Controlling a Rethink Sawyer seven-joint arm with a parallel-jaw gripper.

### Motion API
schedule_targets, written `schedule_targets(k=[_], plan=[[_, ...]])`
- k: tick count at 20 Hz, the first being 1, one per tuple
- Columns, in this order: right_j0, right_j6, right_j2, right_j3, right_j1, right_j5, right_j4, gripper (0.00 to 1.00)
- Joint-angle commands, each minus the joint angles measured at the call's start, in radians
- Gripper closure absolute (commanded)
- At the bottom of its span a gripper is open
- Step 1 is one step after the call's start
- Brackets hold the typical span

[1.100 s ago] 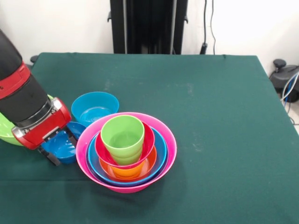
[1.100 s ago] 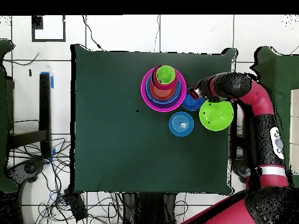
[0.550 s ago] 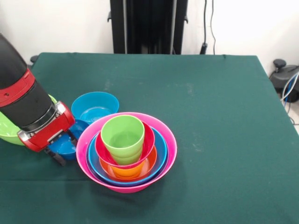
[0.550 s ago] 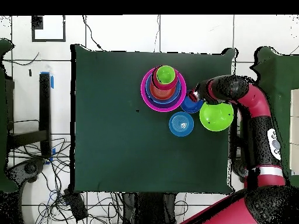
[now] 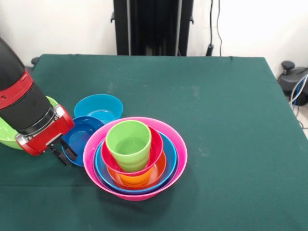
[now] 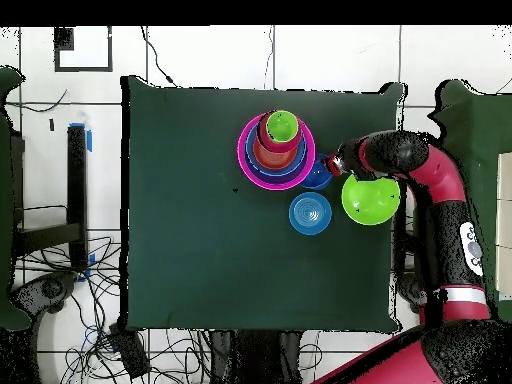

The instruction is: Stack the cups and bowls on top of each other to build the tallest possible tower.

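Nearest the front of the counter point(image 5: 226, 144) stands the tower point(image 5: 135, 156): a big pink bowl point(image 5: 177, 159) outermost, then a blue bowl, an orange one and a red-pink one nested inside it, with the lime green cup point(image 5: 128, 143) upright at the top, all glossy and sitting level. Compared with a moment ago the whole tower has slid a little sideways, away from the arm, and the dark blue bowl point(image 5: 83, 136) just beside it has tipped up, its far rim now leaning against the pink bowl's wall. The hand point(image 5: 61, 153) sits low at that dark blue bowl's outer rim, its two thin black fingers point(image 5: 69, 150) visible there, but I cannot tell whether they are apart or pinching the rim. My reading is that the arm has been nudging or lifting the small bowl and pushed the tower along with it; nothing has toppled, yet the tower has gained no height either. Behind the dark blue bowl the sky blue bowl point(image 5: 98, 108) rests upright and apart from the tower, and at the left edge, partly hidden by the arm, lies the wide lime green bowl point(image 5: 6, 136). In the overhead view the tower point(image 6: 277, 150) sits in the counter's half farthest from the robot's base.
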Motion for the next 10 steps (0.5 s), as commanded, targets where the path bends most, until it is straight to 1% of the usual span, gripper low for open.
schedule_targets(k=[1, 10], plan=[[0.018, -0.256, -0.052, 0.041, 0.024, -0.090, -0.084, 1.00], [0.018, -0.242, -0.049, 0.041, 0.017, -0.078, -0.069, 1.00]])
